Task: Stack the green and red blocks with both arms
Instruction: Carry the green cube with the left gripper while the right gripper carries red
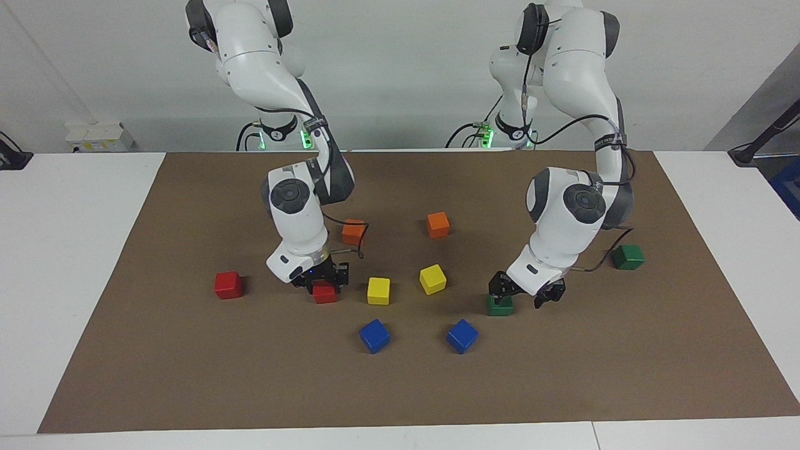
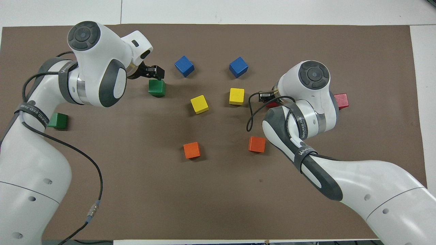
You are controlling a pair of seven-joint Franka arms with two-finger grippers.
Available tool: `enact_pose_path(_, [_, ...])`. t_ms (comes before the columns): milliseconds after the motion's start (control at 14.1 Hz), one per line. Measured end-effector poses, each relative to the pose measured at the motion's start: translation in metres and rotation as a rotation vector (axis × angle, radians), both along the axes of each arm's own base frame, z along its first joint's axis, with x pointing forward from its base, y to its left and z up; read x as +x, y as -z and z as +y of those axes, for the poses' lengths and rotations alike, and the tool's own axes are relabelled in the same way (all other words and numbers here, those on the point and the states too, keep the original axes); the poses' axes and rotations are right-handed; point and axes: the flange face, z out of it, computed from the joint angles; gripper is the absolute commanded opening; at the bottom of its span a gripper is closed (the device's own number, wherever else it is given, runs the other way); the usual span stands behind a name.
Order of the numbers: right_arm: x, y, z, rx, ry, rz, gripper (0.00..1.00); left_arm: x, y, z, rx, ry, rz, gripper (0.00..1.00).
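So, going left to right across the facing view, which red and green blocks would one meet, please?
Outer red block → red block at the right arm's end → green block at the left arm's end → outer green block.

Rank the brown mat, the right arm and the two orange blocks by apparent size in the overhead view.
1. Brown mat.
2. Right arm, enlarged by nearness to the camera.
3. Orange blocks: alike, unranked.
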Motion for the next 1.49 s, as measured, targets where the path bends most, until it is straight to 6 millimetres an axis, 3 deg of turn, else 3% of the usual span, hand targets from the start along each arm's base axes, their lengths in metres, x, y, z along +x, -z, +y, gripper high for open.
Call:
enact_pose_path(142, [0.001,-0.009,-0.005,-0.008,0.007,0.018,0.00,-0.002,0.009,-0.006,0.000,0.008,0.000,1.00])
enact_pose_path(212, [0.003,-0.024,-0.011,-0.019,0.011,0.046,0.00,-0.004,0.016,-0.008,0.001,0.010,0.000,1.00])
enact_pose_path(354, [0.009,-0.075,-0.030,-0.038,0.000,0.089,0.00,-0.008,0.029,-0.009,0.003,0.012,0.005,1.00])
enact_pose_path(566, [0.009,-0.151,-0.086,-0.042,-0.045,0.065,0.00,-0.015,0.044,-0.013,0.003,0.019,-0.001,1.00])
enact_pose_path(637, [0.007,-0.166,-0.113,-0.044,-0.062,0.064,0.00,-0.017,0.048,-0.015,0.002,0.018,-0.004,0.93])
enact_pose_path(708, [0.005,-0.176,-0.140,-0.045,-0.078,0.067,0.00,-0.018,0.050,-0.016,0.000,0.011,-0.009,0.52])
enact_pose_path(779, [0.003,-0.183,-0.166,-0.046,-0.091,0.066,0.00,-0.018,0.051,-0.016,-0.002,0.004,-0.012,0.01])
enact_pose_path(920, [0.002,-0.183,-0.199,-0.046,-0.108,0.066,0.00,-0.018,0.051,-0.016,-0.002,0.002,-0.013,0.00])
enact_pose_path(991, [0.001,-0.178,-0.207,-0.047,-0.111,0.061,0.00,-0.018,0.050,-0.016,-0.001,0.001,-0.013,0.00])
enact_pose_path(1204, [-0.001,-0.150,-0.206,-0.049,-0.118,0.023,0.00,-0.016,0.042,-0.009,0.011,-0.008,0.011,0.00])
enact_pose_path(1345, [-0.005,-0.130,-0.209,-0.050,-0.115,0.005,0.00,-0.010,0.013,0.014,0.018,-0.041,0.017,0.00])
enact_pose_path(1487, [-0.009,-0.112,-0.217,-0.051,-0.110,-0.004,0.00,-0.008,-0.030,0.063,0.023,-0.081,0.029,0.00])
